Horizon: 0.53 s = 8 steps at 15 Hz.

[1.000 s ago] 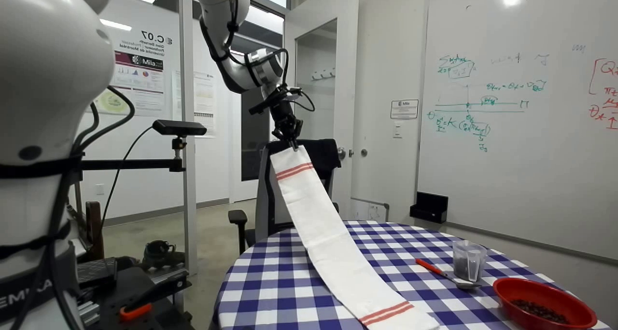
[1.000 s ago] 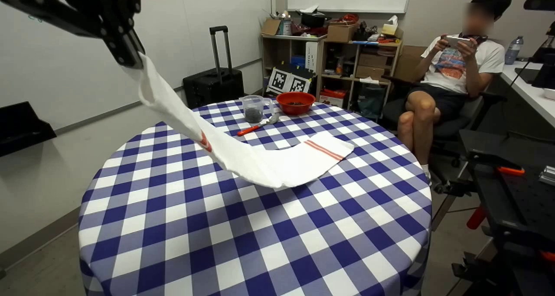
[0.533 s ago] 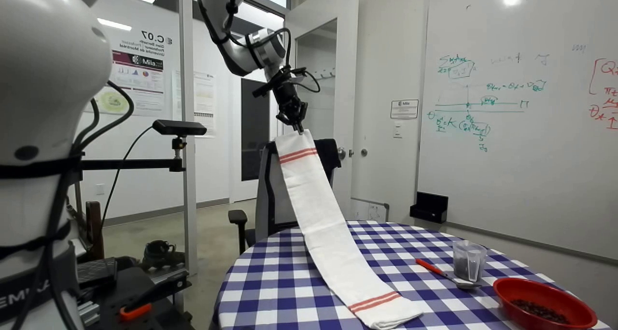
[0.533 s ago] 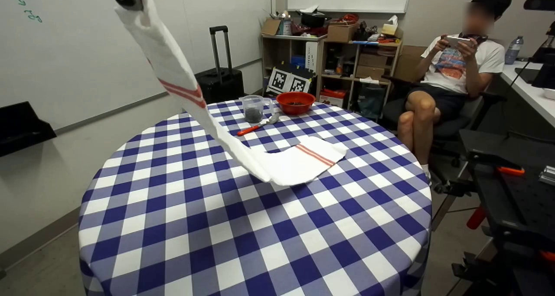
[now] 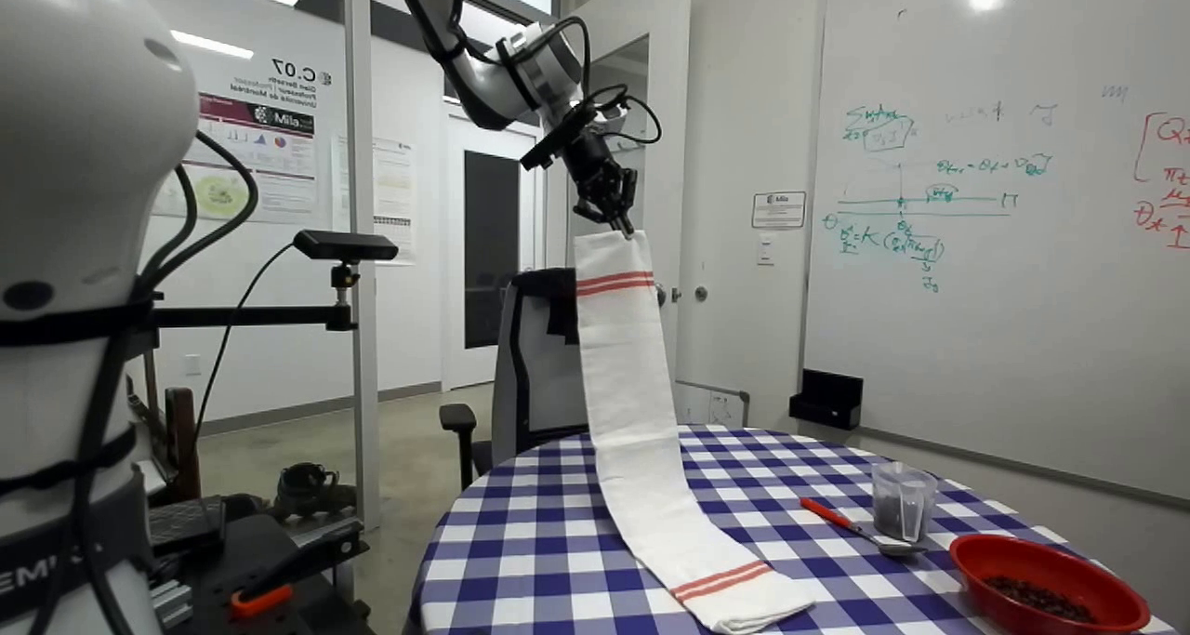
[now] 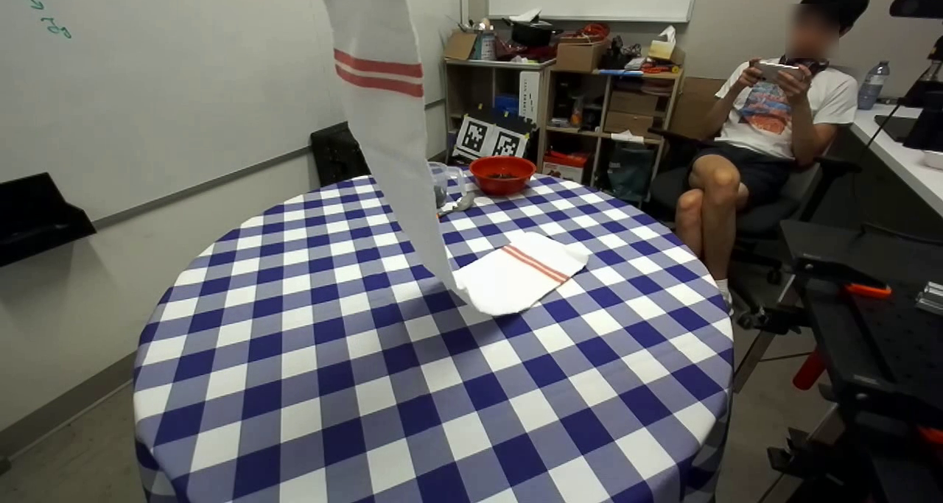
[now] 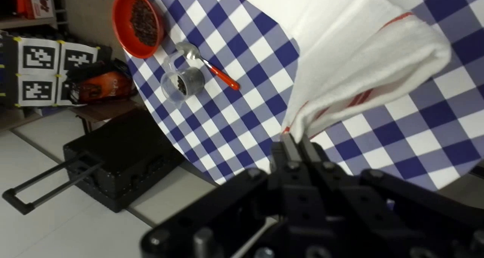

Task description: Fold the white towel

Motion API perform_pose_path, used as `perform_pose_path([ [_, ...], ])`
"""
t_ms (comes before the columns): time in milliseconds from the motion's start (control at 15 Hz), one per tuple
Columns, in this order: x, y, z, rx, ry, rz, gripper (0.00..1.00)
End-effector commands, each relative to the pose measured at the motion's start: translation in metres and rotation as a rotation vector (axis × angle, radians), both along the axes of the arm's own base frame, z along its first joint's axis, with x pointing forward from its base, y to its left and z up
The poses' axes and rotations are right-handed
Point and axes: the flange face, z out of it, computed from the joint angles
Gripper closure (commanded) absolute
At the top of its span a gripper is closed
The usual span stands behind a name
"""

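Gripper (image 7: 297,139) has the towel (image 6: 390,135) pinched by its top edge, cut off in an exterior view, lower end on the tablecloth (image 6: 412,385), hanging part half-hiding spoon (image 6: 464,202) and cup (image 6: 453,179) of dark bits (image 7: 182,86), far red bowl (image 6: 502,186) of brown bits (image 7: 144,22) just right.

Mirrored "C.07" on clear glass wall (image 5: 232,72); "Mila" on maroon-headed paper poster (image 5: 251,156) and small white rectangular sign (image 5: 778,210); "EMI" on white arm (image 5: 84,133)'s dark band (image 5: 42,551); red "Q" on scribbled whiteboard (image 5: 976,337).
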Motion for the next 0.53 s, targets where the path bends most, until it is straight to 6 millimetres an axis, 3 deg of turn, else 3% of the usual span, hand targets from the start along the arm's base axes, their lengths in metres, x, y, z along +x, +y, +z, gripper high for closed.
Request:
perform_pose_path([
  [0,-0.025,-0.043,-0.001,-0.082,0.032,-0.016,0.99],
  [467,-0.064,-0.117,0.011,-0.245,0.052,-0.084,0.99],
])
